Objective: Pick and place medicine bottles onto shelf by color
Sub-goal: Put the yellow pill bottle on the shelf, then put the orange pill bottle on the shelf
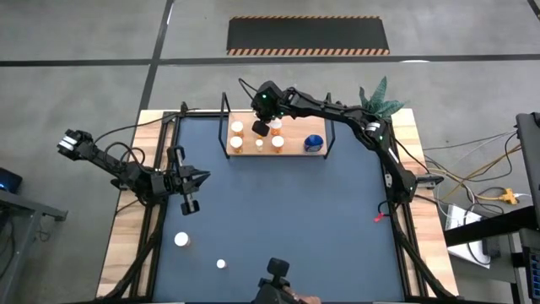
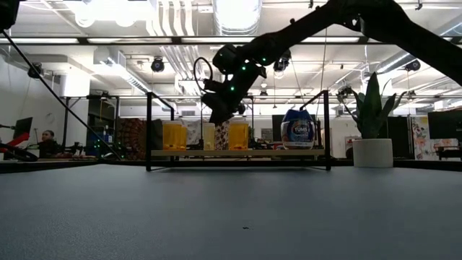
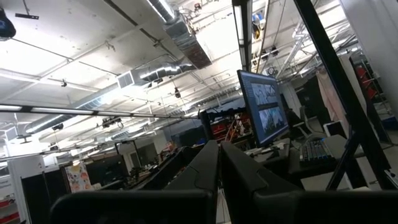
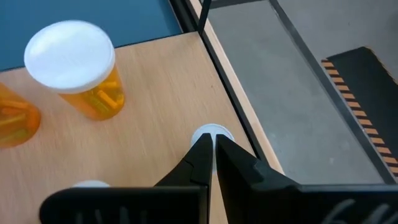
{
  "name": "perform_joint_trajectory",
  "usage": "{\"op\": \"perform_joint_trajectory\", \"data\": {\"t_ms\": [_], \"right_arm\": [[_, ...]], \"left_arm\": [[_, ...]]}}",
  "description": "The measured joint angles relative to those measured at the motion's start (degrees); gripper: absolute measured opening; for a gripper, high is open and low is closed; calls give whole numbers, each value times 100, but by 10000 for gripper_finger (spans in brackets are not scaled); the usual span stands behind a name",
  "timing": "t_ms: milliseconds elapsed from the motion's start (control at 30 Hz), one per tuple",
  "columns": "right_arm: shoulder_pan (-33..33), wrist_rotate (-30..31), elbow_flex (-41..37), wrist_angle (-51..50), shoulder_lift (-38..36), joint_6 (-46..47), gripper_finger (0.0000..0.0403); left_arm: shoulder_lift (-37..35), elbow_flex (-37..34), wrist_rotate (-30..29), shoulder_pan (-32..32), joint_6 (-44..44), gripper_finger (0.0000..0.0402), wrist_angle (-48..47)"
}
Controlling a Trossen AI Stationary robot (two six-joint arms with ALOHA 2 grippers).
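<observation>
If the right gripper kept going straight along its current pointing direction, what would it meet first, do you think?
Probably the white-capped bottle just beyond the shut right gripper, standing on the shelf; depth is unclear.

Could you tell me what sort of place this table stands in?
Probably a robotics lab in an industrial hall: exposed ceiling ducts, a computer monitor on a bench, and hazard-striped floor matting.

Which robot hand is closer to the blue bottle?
The right one. The right gripper hovers over the shelf where the blue bottle stands, a few orange bottles away. The left gripper sits far off, over the mat's left side.
</observation>
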Motion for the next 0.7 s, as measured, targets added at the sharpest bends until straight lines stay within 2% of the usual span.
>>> {"op": "perform_joint_trajectory", "data": {"t_ms": [700], "right_arm": [[35,10,389,-63,-4,-54,13]], "left_arm": [[-10,0,0,0,-2,0,-2]]}}
